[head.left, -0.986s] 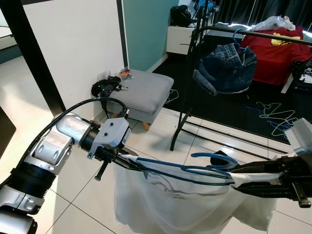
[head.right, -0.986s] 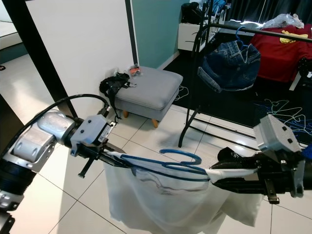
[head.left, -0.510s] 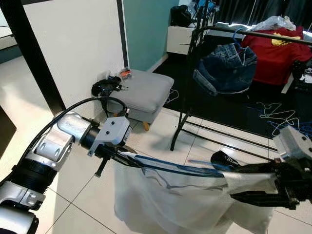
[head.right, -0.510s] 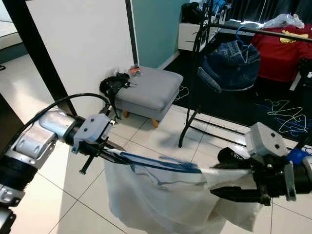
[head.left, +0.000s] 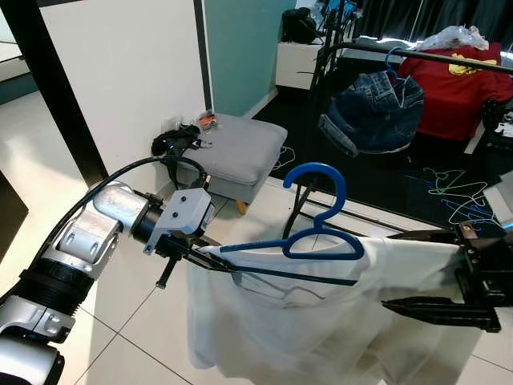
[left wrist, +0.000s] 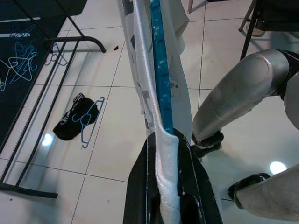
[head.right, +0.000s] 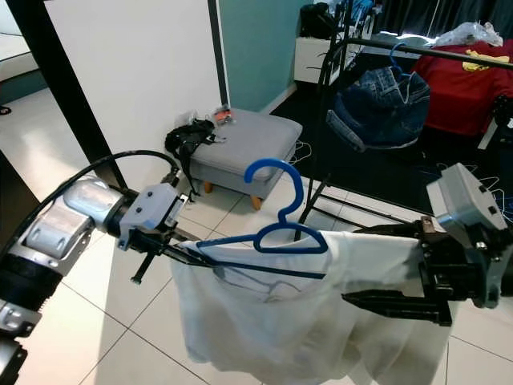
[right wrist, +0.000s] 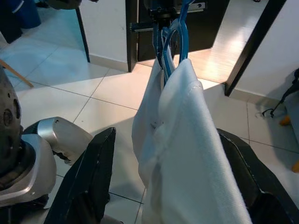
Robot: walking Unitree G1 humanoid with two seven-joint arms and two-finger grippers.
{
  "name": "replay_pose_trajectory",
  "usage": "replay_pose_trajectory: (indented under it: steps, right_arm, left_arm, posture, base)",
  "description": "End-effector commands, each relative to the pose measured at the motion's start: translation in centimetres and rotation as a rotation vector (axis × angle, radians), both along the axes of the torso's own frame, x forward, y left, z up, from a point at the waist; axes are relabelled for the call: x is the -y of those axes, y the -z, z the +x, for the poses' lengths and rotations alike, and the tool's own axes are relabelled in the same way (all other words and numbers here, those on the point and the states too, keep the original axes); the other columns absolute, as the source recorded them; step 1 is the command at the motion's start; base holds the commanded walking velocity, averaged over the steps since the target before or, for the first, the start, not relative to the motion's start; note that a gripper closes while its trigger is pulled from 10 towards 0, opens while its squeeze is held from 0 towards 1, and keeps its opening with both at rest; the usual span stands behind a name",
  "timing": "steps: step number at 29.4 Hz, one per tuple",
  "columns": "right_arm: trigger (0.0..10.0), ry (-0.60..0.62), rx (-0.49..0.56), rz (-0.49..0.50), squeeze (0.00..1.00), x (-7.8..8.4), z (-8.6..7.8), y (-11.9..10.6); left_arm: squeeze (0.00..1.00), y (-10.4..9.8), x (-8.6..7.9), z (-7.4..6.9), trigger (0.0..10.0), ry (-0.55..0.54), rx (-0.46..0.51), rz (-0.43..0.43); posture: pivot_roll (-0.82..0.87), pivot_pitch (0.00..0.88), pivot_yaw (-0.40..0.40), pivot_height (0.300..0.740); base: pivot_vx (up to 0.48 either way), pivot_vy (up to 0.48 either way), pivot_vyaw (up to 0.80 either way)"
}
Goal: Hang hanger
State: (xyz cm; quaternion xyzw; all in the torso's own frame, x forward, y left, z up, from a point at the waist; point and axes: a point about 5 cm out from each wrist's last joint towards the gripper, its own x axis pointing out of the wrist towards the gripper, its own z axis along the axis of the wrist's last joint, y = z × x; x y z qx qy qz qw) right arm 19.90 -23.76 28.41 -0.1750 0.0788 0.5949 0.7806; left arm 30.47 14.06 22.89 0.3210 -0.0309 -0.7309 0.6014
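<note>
White woven shirt (head.left: 321,313) draped over blue plastic hanger (head.left: 313,237), hook upright, held above glossy white floor tiles (head.left: 120,321) between both arms. Left gripper (left wrist: 170,154): black fingers closed together, clamping the hanger's end and a fold of shirt fabric at the shirt's left shoulder. Right gripper (right wrist: 173,158): fingers spread wide apart, one on each side of the shirt's right shoulder; contact with the fabric not discernible. Black cap (left wrist: 77,122) lying on the tiles with a thin blue wire hanger on it. Further back: grey padded stool (head.left: 232,148) on wooden legs against a white wall. Beyond: black metal clothes rack (head.left: 337,56) with blue denim garment (head.left: 373,108) hanging from its rail. Behind: red shirt (head.left: 457,84).
</note>
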Motion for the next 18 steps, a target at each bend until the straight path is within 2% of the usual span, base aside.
replay_pose_trajectory:
  steps: [1,2,4,5,6,8,9,13,18]
  right_arm:
    - [10.0,0.04,0.051,-0.014,0.0,0.6,0.2,-0.6]
    - [10.0,0.087,0.071,-0.042,0.0,1.2,0.6,-0.3]
    - [10.0,0.189,0.076,-0.025,0.0,2.2,1.4,0.0]
    - [10.0,0.189,0.076,-0.025,0.0,2.2,1.4,0.0]
    - [10.0,0.203,0.048,0.017,1.0,2.3,1.4,0.2]
    - [10.0,0.186,0.012,0.079,1.0,2.2,1.1,0.4]
    - [10.0,0.186,0.012,0.079,1.0,2.2,1.1,0.4]
    - [10.0,0.136,0.026,0.227,1.0,1.7,0.5,-0.6]
    - [10.0,0.145,0.048,0.252,1.0,1.9,0.5,-1.1]
  left_arm:
    - [0.0,0.7,-0.7,0.3,0.8,-0.03,-0.017,0.053]
    - [0.0,0.8,-0.8,0.3,0.9,-0.035,-0.016,0.06]
    - [0.0,0.8,-1.0,0.5,0.9,-0.05,-0.013,0.061]
    - [0.0,0.8,-1.0,0.5,0.9,-0.05,-0.013,0.061]
    - [0.0,0.7,-1.1,0.5,0.9,-0.056,-0.012,0.056]
    - [0.0,0.7,-1.1,0.5,0.9,-0.06,-0.013,0.051]
    - [0.0,0.7,-1.1,0.5,0.9,-0.06,-0.013,0.051]
    - [0.0,0.9,-1.1,0.5,0.8,-0.06,-0.015,0.052]
    - [0.0,0.9,-1.1,0.6,0.8,-0.058,-0.016,0.055]
  posture:
    - [-0.04,0.046,0.03,0.74]
    - [-0.04,0.05,0.027,0.74]
    - [-0.04,0.052,0.026,0.74]
    - [-0.04,0.052,0.026,0.74]
    - [-0.04,0.053,0.026,0.74]
    - [-0.04,0.051,0.027,0.74]
    - [-0.04,0.051,0.027,0.74]
    - [-0.04,0.054,0.028,0.74]
    - [-0.04,0.053,0.028,0.74]
  base:
    - [0.0,0.0,0.0]
    - [0.0,0.0,0.0]
    - [0.0,0.0,0.0]
    - [0.0,0.0,0.0]
    - [0.0,0.0,0.0]
    - [0.0,0.0,0.0]
    - [0.0,0.0,0.0]
    - [0.0,0.0,0.0]
    - [0.0,0.0,0.0]
